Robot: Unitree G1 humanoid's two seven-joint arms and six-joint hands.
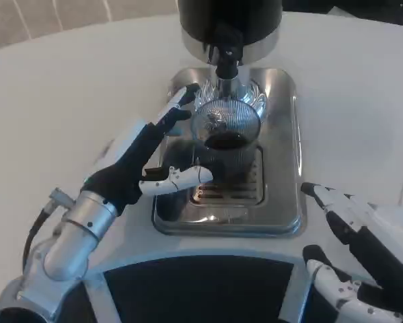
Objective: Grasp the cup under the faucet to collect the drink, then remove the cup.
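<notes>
Ribbed clear glass, the cup [226, 138] stands on the steel drip tray [282, 134] at the picture's centre, directly below the black faucet [226, 57] at twelve o'clock, with dark drink pooled in its bottom. The left hand [144, 158] reaches in from eight o'clock and brackets the cup: upper fingers [181, 101] lie along its rim at ten o'clock, the thumb [181, 178] sits low at its seven o'clock side. Whether the hold is firm I cannot tell. The right hand [352, 252] hovers at four o'clock over the white worktop [66, 87], fingers spread and holding nothing, well apart from the tray.
</notes>
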